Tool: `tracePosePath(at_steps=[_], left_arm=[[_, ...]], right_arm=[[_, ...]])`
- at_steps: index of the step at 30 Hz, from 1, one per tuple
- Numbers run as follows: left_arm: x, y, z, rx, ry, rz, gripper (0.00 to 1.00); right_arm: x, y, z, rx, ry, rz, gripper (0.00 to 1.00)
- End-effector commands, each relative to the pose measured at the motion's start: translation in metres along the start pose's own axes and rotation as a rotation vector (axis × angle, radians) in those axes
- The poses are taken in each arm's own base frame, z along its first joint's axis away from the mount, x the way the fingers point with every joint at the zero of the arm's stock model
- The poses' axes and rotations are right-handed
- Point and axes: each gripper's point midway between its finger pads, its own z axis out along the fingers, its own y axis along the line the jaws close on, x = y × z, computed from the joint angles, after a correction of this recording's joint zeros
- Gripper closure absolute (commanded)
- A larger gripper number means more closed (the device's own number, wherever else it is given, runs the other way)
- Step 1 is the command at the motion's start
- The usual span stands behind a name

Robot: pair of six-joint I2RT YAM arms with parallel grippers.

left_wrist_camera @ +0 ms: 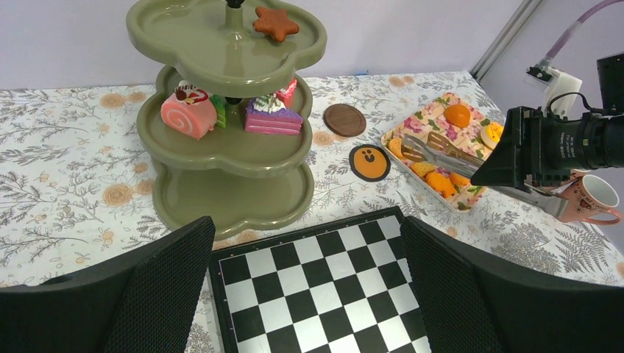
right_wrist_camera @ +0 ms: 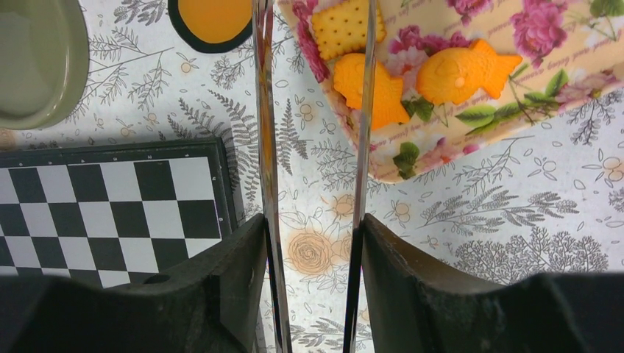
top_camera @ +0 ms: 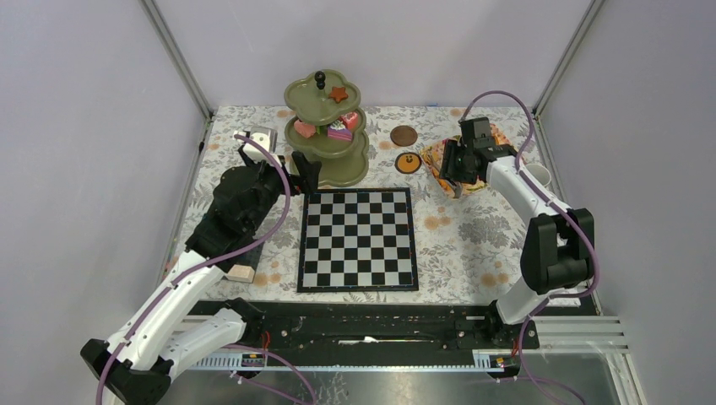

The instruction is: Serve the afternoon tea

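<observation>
You are at the picking step of the tea service: your right hand [right_wrist_camera: 313,229] is clamped on a pair of metal tongs [right_wrist_camera: 366,147], whose two blades stand apart and run straight up the right wrist view; the left blade lies over the bare flowered surface [right_wrist_camera: 515,220], the right blade crosses an orange pastry [right_wrist_camera: 347,82] at the left end of the rose-printed tray [right_wrist_camera: 508,110], so nothing is pinched between them yet. Your left hand [left_wrist_camera: 307,229], fingers spread wide and empty, hangs above the chessboard [left_wrist_camera: 324,287] and faces the green stand [left_wrist_camera: 228,197] in the upper left of the left wrist view; its top tier carries a star biscuit [left_wrist_camera: 276,23], its middle tier a pink roll [left_wrist_camera: 189,114] and a cake slice [left_wrist_camera: 272,118], its lowest tier is bare. To my judgement, the next move calls for shifting the tongs rightward in the right wrist view until both blades straddle one pastry, then squeezing, lifting and carrying it to the stand, where the lowest tier offers room. The fish pastry [right_wrist_camera: 465,71] in the upper right of that view lies with its long axis across the frame, slightly tilted, head to the left and forked tail to the upper right; blades running up the frame would take it across its narrow body. In the left wrist view the tongs slant from the right edge up and leftward, tips over the tray.
</observation>
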Motion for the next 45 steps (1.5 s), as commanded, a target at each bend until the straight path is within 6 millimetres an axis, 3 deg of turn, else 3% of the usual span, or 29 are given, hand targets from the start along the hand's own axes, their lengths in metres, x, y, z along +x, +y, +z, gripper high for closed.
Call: tracePosePath(at_steps=[1,16,26,35,39,45], left_arm=[[-0.018,0.0,-0.001,0.002,-0.07,0.004,0.01],[-0.014,0.002,0.0,-0.005,-0.063,0.013,0.01],[-0.013,0.002,0.001,-0.009,-0.056,0.015,0.01],[-0.014,-0.005,-0.001,0.026,-0.055,-0.013,0.01],[-0.021,-0.008,-0.01,0.034,-0.041,-0.045,0.01],[-0.041,-0.021,-0.038,0.093,-0.05,-0.142,0.01]], right_arm=[[-0.023,0.009,-0.002,-0.031,-0.042,-0.03,0.46],[-0.019,0.013,0.028,-0.044,0.005,-0.024,0.46],[-0.011,0.001,0.043,0.022,0.042,-0.049,0.48],[-0.007,-0.015,0.039,0.099,0.025,-0.03,0.55],[-0.006,-0.016,0.041,0.103,0.014,-0.016,0.59],[-0.008,-0.012,0.037,0.088,0.001,0.001,0.64]])
